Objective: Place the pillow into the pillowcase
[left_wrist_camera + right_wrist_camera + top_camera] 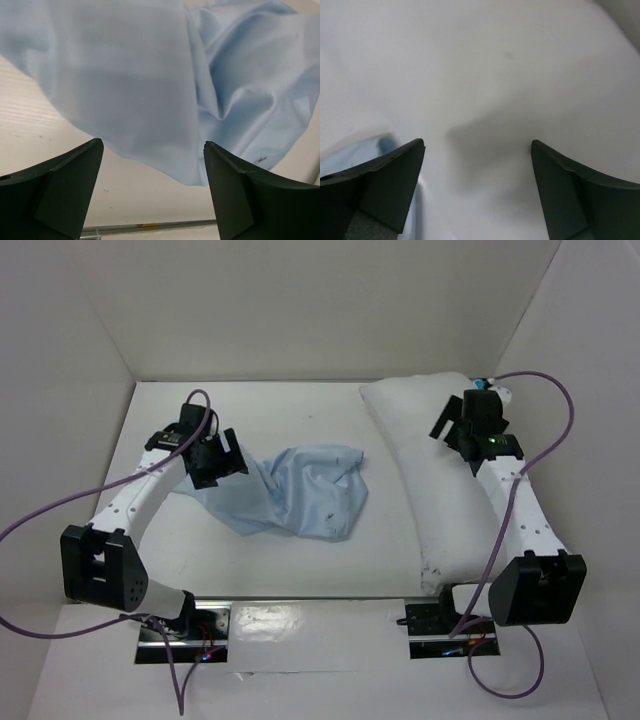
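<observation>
Two grippers stand with their jaws spread wide, neither clamping anything. In the left wrist view, the left gripper (pixel 150 145) has its fingers (pixel 65 185) well apart, and the pillowcase (pixel 125 75) fills the space beyond them. The top view shows this light blue cloth crumpled on the table (pixel 280 410), its left edge reaching up to the left gripper. The right gripper (pixel 455 430) hovers over the far end of the pillow (pixel 430 480), which lies lengthwise along the table's right side, just beside the pillowcase.
</observation>
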`<action>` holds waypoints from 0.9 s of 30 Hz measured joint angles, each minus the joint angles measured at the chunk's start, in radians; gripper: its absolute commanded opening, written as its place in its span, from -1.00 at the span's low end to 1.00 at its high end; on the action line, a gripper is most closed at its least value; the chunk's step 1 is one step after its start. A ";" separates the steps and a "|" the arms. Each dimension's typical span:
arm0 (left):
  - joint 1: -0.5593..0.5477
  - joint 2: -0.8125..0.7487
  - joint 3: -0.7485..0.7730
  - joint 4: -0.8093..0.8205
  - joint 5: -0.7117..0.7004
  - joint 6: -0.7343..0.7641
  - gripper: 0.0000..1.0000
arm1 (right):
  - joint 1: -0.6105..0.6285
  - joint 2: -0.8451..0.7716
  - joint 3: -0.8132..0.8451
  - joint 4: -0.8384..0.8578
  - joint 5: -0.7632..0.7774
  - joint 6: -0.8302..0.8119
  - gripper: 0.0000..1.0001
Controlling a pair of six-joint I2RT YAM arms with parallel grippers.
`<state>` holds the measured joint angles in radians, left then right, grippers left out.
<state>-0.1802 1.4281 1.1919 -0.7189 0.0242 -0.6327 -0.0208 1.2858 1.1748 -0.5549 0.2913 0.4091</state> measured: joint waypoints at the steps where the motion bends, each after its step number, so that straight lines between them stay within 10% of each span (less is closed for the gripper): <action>1: 0.027 -0.004 -0.002 -0.004 -0.003 -0.005 0.91 | 0.039 0.006 0.014 0.006 -0.027 -0.016 0.97; 19: 0.433 0.049 -0.149 0.053 0.069 -0.056 0.78 | 0.808 0.264 -0.085 0.136 -0.205 0.021 1.00; 23: 0.429 0.123 -0.169 0.117 0.090 -0.080 0.49 | 0.923 0.321 -0.124 0.133 -0.176 0.072 1.00; 27: 0.426 0.156 -0.170 0.166 0.089 -0.100 -0.27 | 0.970 0.362 -0.128 0.155 -0.168 0.100 0.66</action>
<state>0.2462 1.5837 1.0222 -0.5526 0.1127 -0.7326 0.9497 1.6478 1.0470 -0.3996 0.1230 0.5087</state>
